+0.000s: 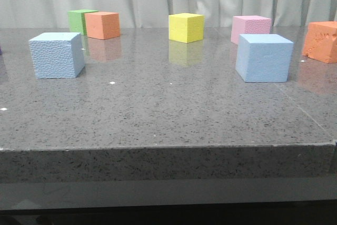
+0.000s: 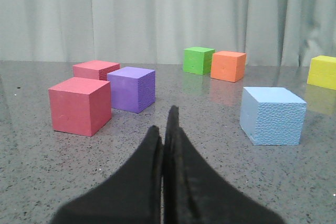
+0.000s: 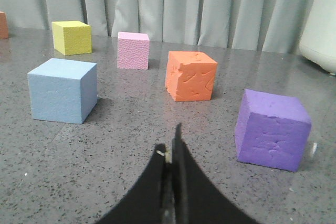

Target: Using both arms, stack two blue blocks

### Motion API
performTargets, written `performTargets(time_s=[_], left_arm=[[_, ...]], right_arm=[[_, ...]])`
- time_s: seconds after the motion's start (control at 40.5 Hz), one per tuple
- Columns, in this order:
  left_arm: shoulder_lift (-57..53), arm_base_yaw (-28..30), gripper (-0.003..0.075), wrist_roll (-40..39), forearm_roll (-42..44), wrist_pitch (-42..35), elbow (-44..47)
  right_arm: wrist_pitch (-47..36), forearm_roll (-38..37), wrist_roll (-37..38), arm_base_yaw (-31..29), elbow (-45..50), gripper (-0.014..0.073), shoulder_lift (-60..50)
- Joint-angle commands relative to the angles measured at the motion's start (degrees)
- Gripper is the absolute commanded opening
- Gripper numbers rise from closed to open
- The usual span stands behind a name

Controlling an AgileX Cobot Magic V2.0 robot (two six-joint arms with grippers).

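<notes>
The pebbly light-blue block point(image 1: 57, 55) stands on the grey table at the left; it also shows in the left wrist view point(image 2: 273, 115). The smoother light-blue block point(image 1: 263, 57) stands at the right; it also shows in the right wrist view point(image 3: 63, 90). They are far apart, both flat on the table. My left gripper point(image 2: 165, 129) is shut and empty, low over the table, short of the pebbly block. My right gripper point(image 3: 170, 145) is shut and empty, short of the smooth block. Neither gripper shows in the front view.
In the front view a green cube point(image 1: 80, 21) and an orange cube point(image 1: 102, 25) stand at the back left, a yellow cube point(image 1: 186, 27) at the back middle, a pink cube point(image 1: 250, 28) and an orange cube point(image 1: 321, 41) at the right. Red cubes point(image 2: 80, 105) and purple cubes point(image 3: 272, 129) flank the grippers.
</notes>
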Motion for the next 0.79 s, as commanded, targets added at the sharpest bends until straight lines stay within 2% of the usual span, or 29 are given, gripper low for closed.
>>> performTargets(time_s=[0.0, 0.765], left_arm=[[-1.0, -0.3, -0.002, -0.3, -0.6, -4.4, 0.1], [-1.0, -0.3, -0.002, -0.3, -0.6, -5.1, 0.1]], right_arm=[[-4.8, -0.7, -0.5, -0.1, -0.3, -0.0066, -1.1], [-5.5, -0.7, -0.5, -0.1, -0.3, -0.0066, -1.1]])
